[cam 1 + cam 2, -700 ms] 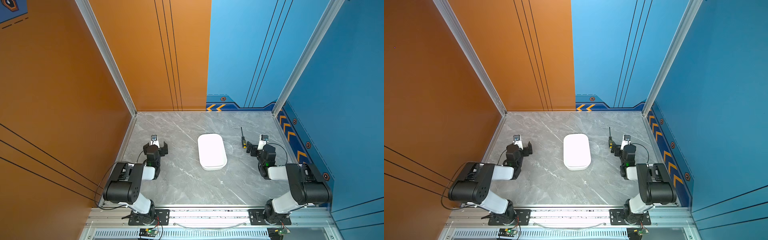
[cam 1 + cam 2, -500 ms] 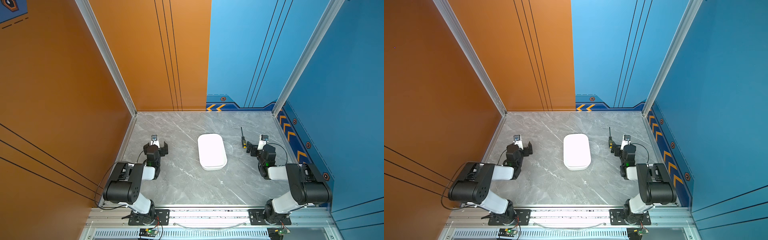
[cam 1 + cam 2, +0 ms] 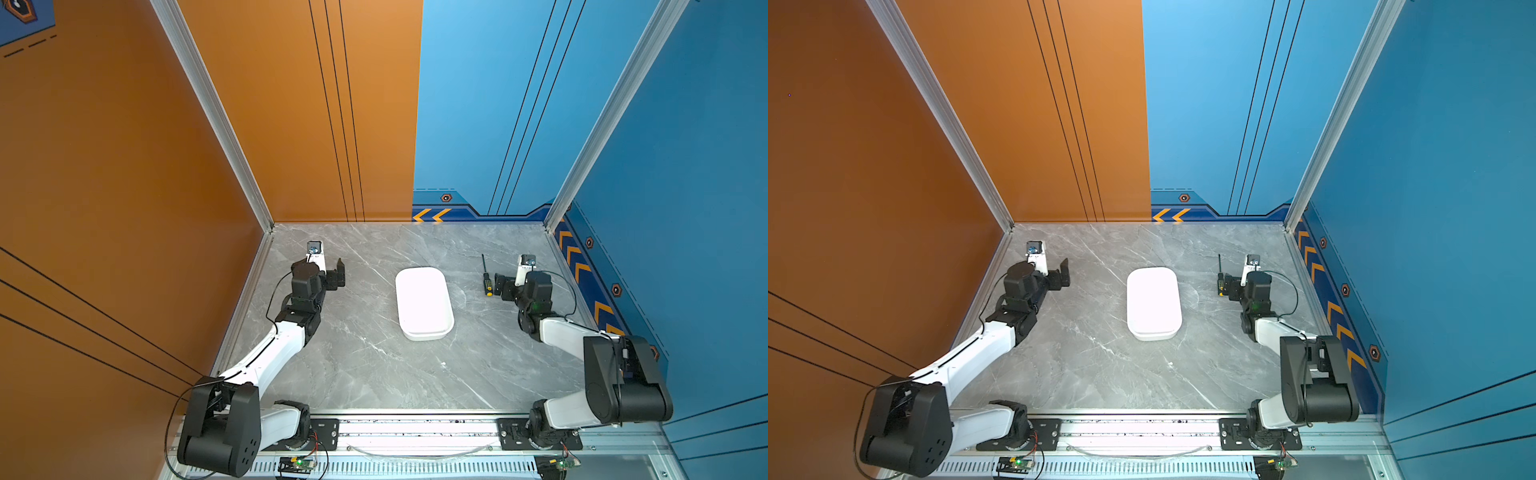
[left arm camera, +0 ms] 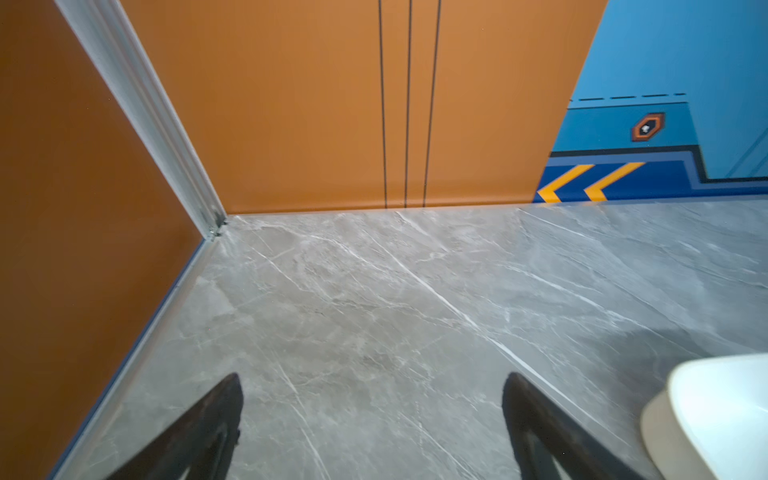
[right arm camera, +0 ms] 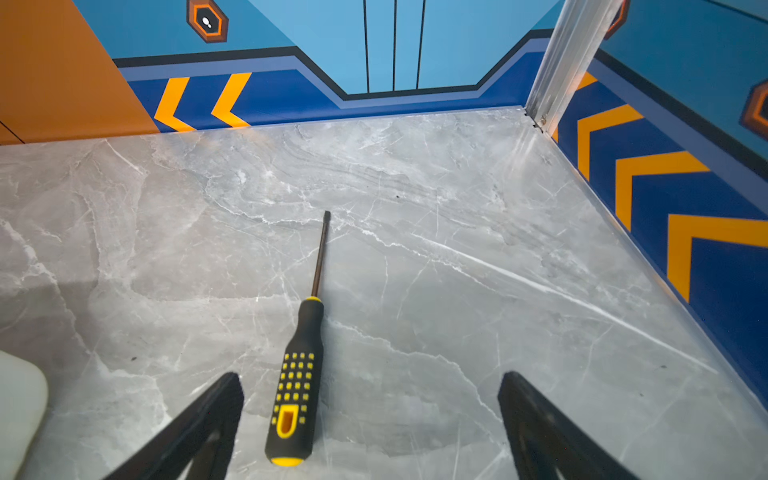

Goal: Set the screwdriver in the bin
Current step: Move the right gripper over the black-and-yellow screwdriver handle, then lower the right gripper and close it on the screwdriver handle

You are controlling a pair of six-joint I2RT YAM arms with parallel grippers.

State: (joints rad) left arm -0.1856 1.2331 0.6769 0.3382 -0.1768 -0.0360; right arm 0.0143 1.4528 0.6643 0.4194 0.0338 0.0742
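Note:
The screwdriver [image 3: 487,283] [image 3: 1220,285] lies flat on the grey marble table, right of the bin, its thin shaft pointing at the back wall. The bin [image 3: 423,305] [image 3: 1153,303], a shallow white tray, sits empty at mid table. My right gripper [image 3: 500,286] [image 3: 1230,286] is still raised above the table and open. In the right wrist view the black and yellow handle [image 5: 297,386] lies between the fingers, close to one fingertip [image 5: 226,395], with nothing closed on it. My left gripper [image 3: 337,275] [image 3: 1061,276] [image 4: 372,382] hangs open over bare table, left of the bin.
Orange walls close off the left and back left; blue walls with yellow chevrons close off the back right and right. A bin corner shows in both wrist views [image 4: 719,411] [image 5: 16,399]. The arm bases sit on a metal rail [image 3: 415,428] at the front edge.

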